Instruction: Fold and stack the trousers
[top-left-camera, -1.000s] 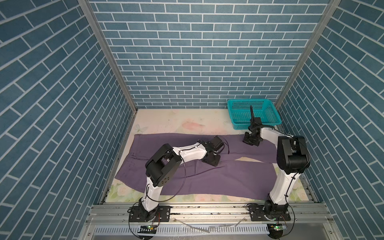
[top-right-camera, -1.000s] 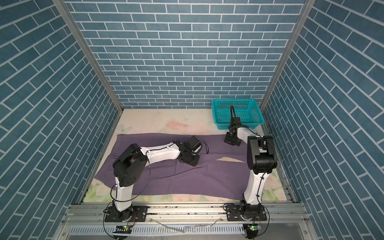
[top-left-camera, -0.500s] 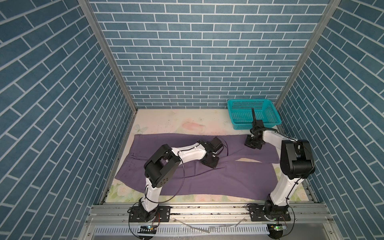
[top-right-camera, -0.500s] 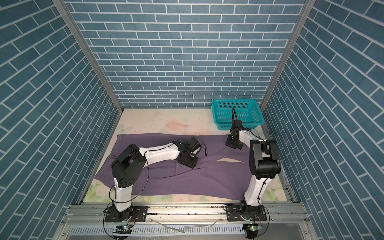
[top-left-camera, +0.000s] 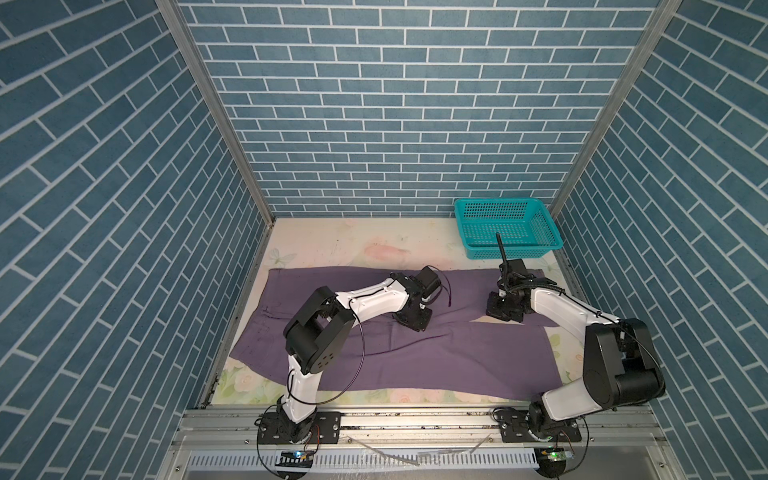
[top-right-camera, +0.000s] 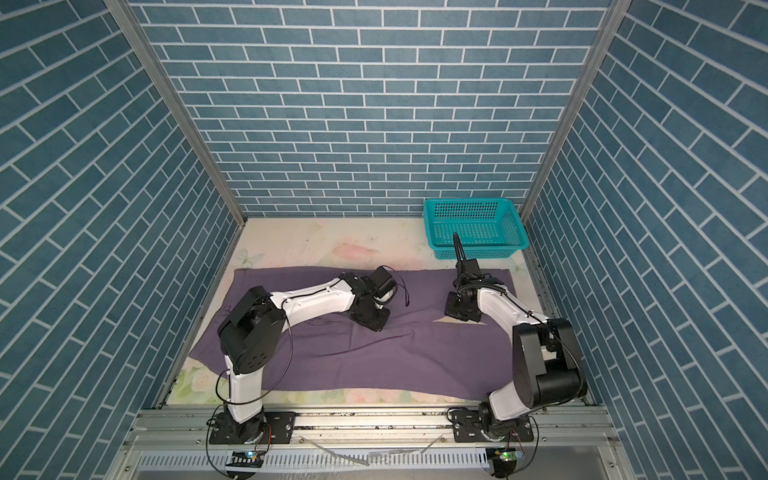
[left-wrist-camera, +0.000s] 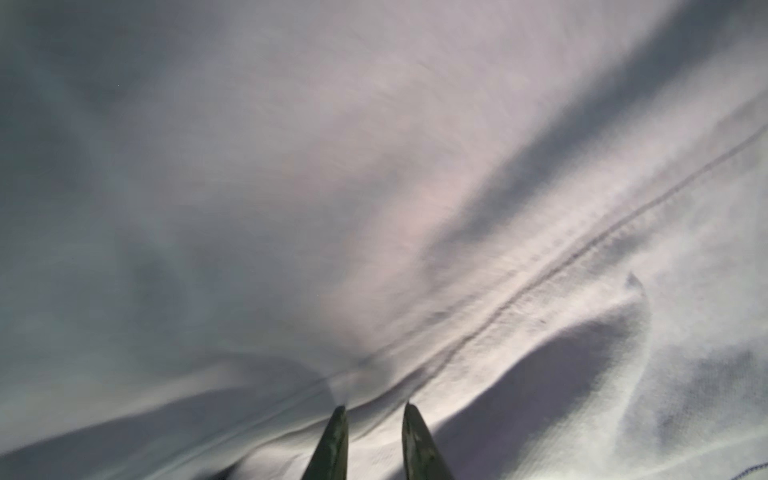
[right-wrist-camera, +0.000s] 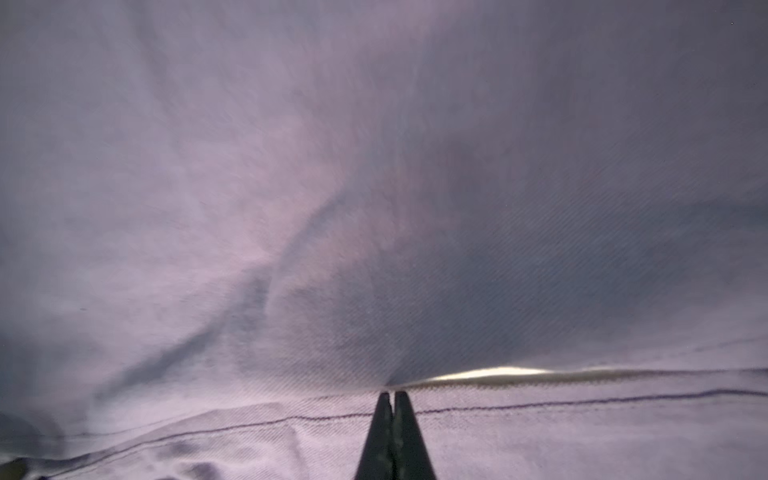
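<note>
1. The trousers (top-left-camera: 415, 357) are lying spread flat across the table (top-left-camera: 353, 245). The waist end is pointing toward the left wall and the two legs are running to the right, with a thin wedge of table showing between them near the hems.
2. The left gripper (left-wrist-camera: 374, 407) is pressing down near the middle of the garment. Its fingers are standing slightly apart with a stitched ridge of cloth running in between them. Whether that ridge is being held yet, I cannot tell.
3. The right gripper (right-wrist-camera: 392, 395) is sitting at the far leg's inner edge with its fingers pressed together. Creases are converging on the tips and the edge is lifting off the pale table, but it is sliding over the cloth, not holding it.
4. The step looks like taking hold along the inner seam for a lengthwise fold. To do it well:
   - the left fingers should be closing on the whole ridge, not one skin of fabric;
   - both arms should be rising together and level, keeping the seam taut between them so the legs are falling edge on edge.
5. The teal basket (top-left-camera: 511, 252) is standing in the far right corner, apart from the trousers, and nothing is showing inside it.
</note>
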